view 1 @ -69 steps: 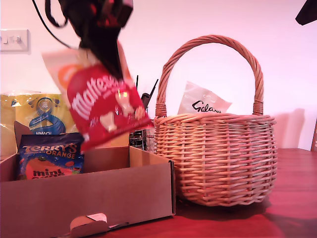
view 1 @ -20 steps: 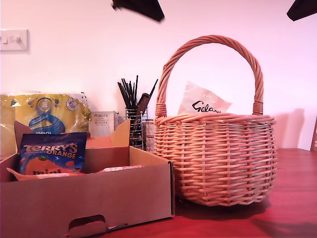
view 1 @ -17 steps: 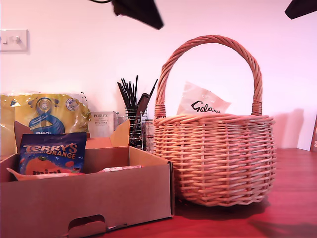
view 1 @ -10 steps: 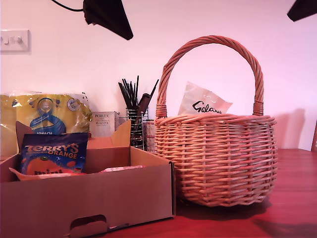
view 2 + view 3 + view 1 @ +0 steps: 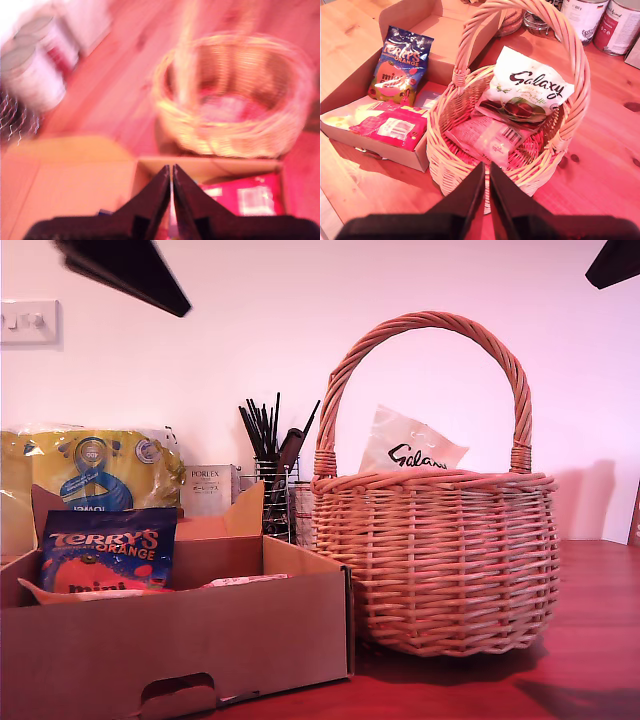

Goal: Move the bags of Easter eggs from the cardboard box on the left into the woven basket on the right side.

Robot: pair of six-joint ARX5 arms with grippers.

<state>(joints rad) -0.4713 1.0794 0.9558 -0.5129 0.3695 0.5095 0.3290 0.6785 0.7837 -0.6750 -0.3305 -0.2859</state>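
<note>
My first gripper point(image 5: 171, 192), its dark tapered jaws pressed together and holding nothing, hangs over the low brown corrugated cardboard box point(image 5: 75, 185), well above it. My second gripper point(image 5: 486, 192) is likewise closed and empty, poised above the near rim of the round light-tan wicker basket point(image 5: 470, 175) with its tall arched woven handle point(image 5: 425, 325).

A glossy white Galaxy pouch point(image 5: 527, 87) leans upright against the basket's inner wall, its top showing above the rim in the exterior view point(image 5: 408, 445); a pale pink-white pouch point(image 5: 487, 137) lies flat on the basket floor.

In the box, at the exterior view's left, a dark blue-and-orange Terry's mini eggs bag point(image 5: 105, 550) stands propped against the far wall, and a red-and-white pouch point(image 5: 392, 127) lies flat near the front.

Behind the box stand a big yellow kitchen towel pack point(image 5: 90, 470), a small white Porlex box point(image 5: 207, 488) and a black wire utensil holder point(image 5: 272, 480). Two tins point(image 5: 602, 17) sit on the reddish wooden table point(image 5: 600, 640) beyond the basket.
</note>
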